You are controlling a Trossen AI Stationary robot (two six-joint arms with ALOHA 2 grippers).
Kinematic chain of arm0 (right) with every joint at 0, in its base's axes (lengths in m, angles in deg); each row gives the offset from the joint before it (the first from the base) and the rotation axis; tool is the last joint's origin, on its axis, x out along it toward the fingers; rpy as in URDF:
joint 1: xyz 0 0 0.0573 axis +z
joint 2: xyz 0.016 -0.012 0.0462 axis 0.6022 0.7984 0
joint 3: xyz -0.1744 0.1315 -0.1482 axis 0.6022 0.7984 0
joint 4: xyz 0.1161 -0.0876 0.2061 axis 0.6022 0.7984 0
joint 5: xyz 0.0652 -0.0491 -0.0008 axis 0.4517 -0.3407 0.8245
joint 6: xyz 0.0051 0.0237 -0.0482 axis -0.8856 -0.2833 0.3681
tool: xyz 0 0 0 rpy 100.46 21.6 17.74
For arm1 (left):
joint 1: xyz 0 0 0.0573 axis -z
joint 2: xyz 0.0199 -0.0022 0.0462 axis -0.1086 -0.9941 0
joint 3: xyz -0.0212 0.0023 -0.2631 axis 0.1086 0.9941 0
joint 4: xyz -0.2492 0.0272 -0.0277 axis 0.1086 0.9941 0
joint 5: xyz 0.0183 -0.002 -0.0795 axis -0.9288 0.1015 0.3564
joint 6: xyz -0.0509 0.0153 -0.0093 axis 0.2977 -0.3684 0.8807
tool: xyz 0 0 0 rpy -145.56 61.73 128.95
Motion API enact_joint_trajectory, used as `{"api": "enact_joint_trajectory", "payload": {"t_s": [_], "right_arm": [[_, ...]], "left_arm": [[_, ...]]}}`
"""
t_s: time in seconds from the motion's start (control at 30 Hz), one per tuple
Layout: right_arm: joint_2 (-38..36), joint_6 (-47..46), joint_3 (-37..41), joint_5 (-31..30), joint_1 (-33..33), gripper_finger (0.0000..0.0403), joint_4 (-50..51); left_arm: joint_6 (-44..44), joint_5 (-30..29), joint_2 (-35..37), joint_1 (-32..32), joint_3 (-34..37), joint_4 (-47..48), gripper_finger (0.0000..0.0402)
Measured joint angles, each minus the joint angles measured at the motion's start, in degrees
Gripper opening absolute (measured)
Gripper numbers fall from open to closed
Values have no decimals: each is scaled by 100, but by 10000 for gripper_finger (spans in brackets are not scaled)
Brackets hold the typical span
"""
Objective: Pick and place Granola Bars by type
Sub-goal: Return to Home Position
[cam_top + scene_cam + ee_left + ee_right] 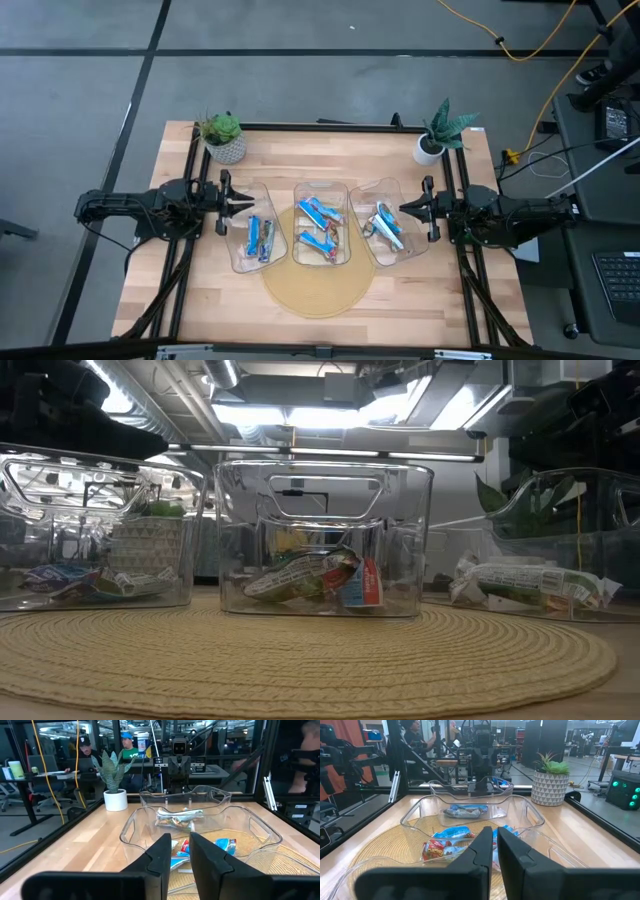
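Observation:
Three clear bins stand in a row on a round woven mat point(315, 290). The left bin point(240, 262) holds blue granola bars point(260, 238), the middle bin point(320, 258) blue-and-white and red-marked bars point(320, 228), and the right bin point(405, 250) pale silvery and blue bars point(385, 225). The bars lie flat on the bin floors, as the low view shows point(320, 578). My left gripper point(248, 203) hovers slightly open at the left bin's far left rim point(181, 851). My right gripper point(402, 208) hovers shut at the right bin's far right rim point(495, 840). Neither touches anything.
A potted plant in a patterned pot point(222, 138) stands at the far left corner, and a plant in a white pot point(438, 140) at the far right. Bare wooden table point(200, 290) lies near and beside the mat. People sit in the room beyond the table point(82, 750).

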Motion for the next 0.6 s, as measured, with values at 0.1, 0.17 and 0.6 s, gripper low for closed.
{"api": "enact_joint_trajectory", "payload": {"t_s": [0.1,0.17,0.6], "right_arm": [[0,0,0,0,1,31,0],[0,0,0,0,2,31,0],[0,0,0,0,2,31,0]], "left_arm": [[1,-1,0,0,0,0,65],[0,-2,0,0,0,0,67],[1,0,0,0,0,-1,62]]}}
